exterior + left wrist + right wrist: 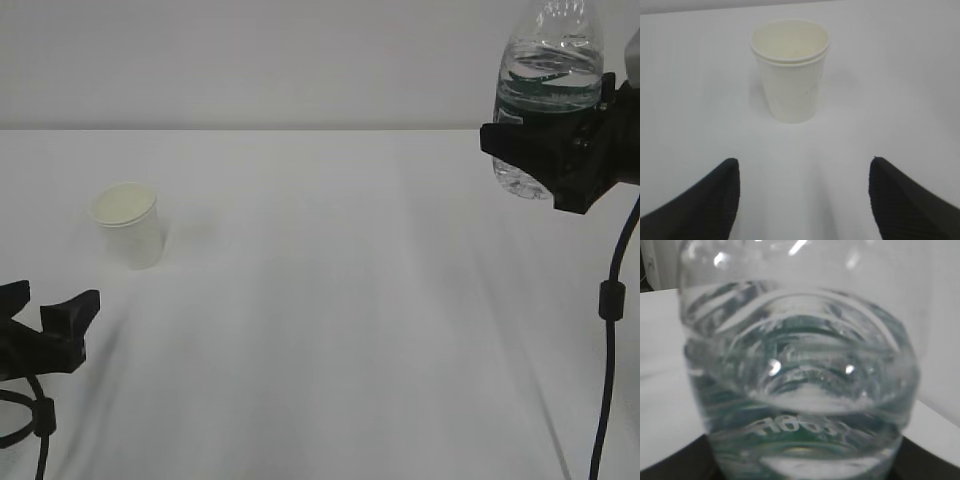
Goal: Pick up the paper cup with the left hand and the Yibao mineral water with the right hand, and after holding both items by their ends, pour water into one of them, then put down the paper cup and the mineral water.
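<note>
Left hand [45, 325] sits low at the near left corner of the white table [330, 300], black fingers [72, 312] spread apart with nothing between them. Looping black cable [30, 415] hangs below it at the frame edge. In the left wrist view the two ribbed fingertips [710, 200] stand wide at the lower corners, the gripper [802, 195] empty, bare table showing in the gap.

Paper cup [130, 225] stands upright on the table, farther than the left hand and slightly right of it, apart from the fingers. White tapered wall, rolled rim, pale cream inside. The left wrist view shows the cup [790, 70] centred ahead of the open gap, mouth up; what looks like a double rim line is visible near the top. Contents cannot be told.

Middle of the table carries only soft folds and shadows.

Right hand [560, 150] is raised above the table at the far right, blocky and black, pinching the Yibao mineral water [548, 90] around its lower body. Bottle is clear of the table and roughly upright, its top cut off by the frame; dark green label just above the grip; water level visible inside. Thin black cable [612, 300] drops from the hand. The right wrist view is filled by the bottle [800, 380], close and blurred, with green showing through the ribbed plastic.
</note>
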Robot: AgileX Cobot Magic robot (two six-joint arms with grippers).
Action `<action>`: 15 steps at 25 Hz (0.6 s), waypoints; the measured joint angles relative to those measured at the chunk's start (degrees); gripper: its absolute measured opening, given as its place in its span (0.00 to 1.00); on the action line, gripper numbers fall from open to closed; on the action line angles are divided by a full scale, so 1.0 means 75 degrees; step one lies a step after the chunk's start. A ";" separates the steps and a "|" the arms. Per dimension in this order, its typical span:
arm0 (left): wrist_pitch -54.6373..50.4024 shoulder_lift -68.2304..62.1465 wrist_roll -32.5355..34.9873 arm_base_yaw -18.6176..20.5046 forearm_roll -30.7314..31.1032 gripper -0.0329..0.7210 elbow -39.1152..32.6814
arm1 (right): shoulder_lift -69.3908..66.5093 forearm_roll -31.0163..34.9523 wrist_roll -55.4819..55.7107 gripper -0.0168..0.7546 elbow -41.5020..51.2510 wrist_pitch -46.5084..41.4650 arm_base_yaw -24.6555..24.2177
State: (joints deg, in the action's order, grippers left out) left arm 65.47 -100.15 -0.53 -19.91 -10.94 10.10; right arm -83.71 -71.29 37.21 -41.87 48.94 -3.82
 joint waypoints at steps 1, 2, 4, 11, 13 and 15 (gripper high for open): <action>0.0000 -0.0085 0.0000 0.0000 0.0036 0.80 0.0000 | 0.0000 -0.0013 0.0000 0.54 0.0000 0.0000 0.0000; 0.0000 -0.0176 0.0000 0.0000 0.0051 0.80 0.0031 | 0.0000 -0.0013 0.0016 0.54 0.0000 0.0000 0.0000; 0.0000 -0.0330 0.0000 0.0000 0.0114 0.80 0.0139 | 0.0000 -0.0027 0.0016 0.54 0.0000 0.0000 0.0000; 0.0017 -0.0690 0.0000 0.0000 0.0352 0.77 0.0610 | 0.0000 -0.0042 0.0016 0.54 0.0000 0.0000 0.0000; 0.0017 -0.0846 0.0000 0.0000 0.0352 0.77 0.0728 | 0.0000 -0.0042 0.0016 0.54 0.0000 0.0000 0.0000; 0.0023 -0.1029 -0.0003 0.0000 0.0352 0.76 0.0874 | 0.0000 -0.0042 0.0016 0.54 0.0000 0.0000 0.0000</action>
State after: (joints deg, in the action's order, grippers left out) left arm 65.64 -107.87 -0.55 -19.91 -8.30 16.65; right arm -83.71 -71.60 37.33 -41.87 48.94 -3.82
